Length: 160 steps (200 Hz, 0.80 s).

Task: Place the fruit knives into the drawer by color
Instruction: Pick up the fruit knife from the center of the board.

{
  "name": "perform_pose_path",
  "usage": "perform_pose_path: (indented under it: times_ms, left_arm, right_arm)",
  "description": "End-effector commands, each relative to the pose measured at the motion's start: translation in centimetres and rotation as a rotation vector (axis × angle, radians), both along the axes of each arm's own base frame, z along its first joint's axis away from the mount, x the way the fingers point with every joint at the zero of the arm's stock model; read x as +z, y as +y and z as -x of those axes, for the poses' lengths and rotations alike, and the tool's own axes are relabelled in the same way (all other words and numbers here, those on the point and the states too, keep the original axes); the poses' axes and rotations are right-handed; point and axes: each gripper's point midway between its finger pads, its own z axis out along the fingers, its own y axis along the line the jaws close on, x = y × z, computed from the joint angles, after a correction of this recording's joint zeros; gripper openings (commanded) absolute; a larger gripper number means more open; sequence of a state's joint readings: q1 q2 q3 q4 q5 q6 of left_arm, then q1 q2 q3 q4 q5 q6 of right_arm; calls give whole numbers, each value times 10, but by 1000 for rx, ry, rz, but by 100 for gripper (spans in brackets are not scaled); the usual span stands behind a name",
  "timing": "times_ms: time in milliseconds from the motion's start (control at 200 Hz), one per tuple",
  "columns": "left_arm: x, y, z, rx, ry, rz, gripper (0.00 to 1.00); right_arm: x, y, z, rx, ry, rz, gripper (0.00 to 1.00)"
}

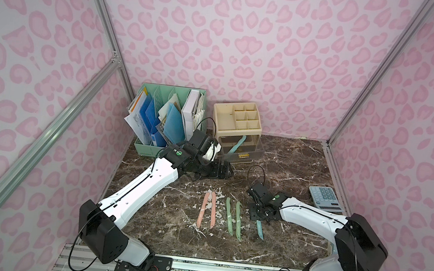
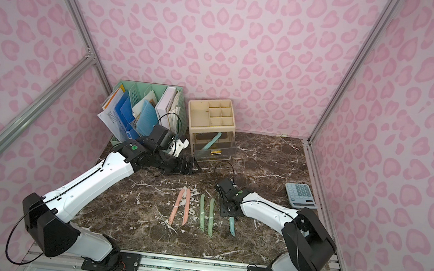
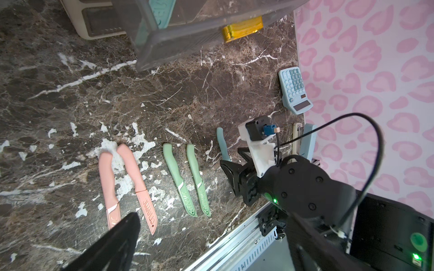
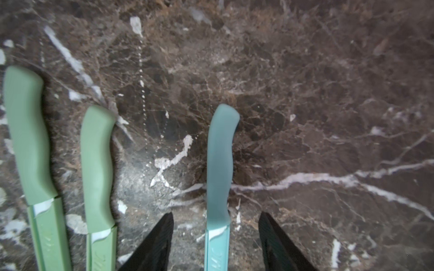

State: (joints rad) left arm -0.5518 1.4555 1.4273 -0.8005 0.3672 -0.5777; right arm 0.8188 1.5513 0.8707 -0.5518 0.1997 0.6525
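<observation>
Two pink fruit knives (image 1: 207, 211) and two mint green ones (image 1: 233, 218) lie side by side on the dark marble table, blades toward the front. A teal knife (image 4: 220, 159) lies to their right. My right gripper (image 4: 216, 214) hangs open astride it where handle meets blade, with a gap on each side of the knife. Another teal knife (image 1: 237, 144) lies inside the clear drawer (image 1: 255, 153), which is pulled out of the beige organizer (image 1: 238, 116). My left gripper (image 1: 227, 171) is open and holds nothing, just left of the drawer's front.
A green file holder (image 1: 167, 118) full of papers stands at the back left, right behind my left wrist. A blue-grey calculator (image 1: 325, 198) lies by the right wall. An aluminium rail (image 1: 222, 269) runs along the table's front edge.
</observation>
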Motion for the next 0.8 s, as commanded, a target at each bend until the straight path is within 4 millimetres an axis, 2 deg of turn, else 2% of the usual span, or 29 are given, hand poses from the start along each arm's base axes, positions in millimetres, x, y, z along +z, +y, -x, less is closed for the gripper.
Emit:
perform_pose_path:
  times_ms: [0,395,795]
  left_arm:
    - [2,-3,-2,-6,-15,17,98]
    - [5,-4,-5,-12,-22,14,98]
    - [5,-4,-6,-9,-23,7,98]
  right_arm:
    - [-5,2,-8,9,-32,17,56]
    - [-24,-5,-15,0,-21,90,44]
    - [-24,-9,-15,-8,-19,96,22]
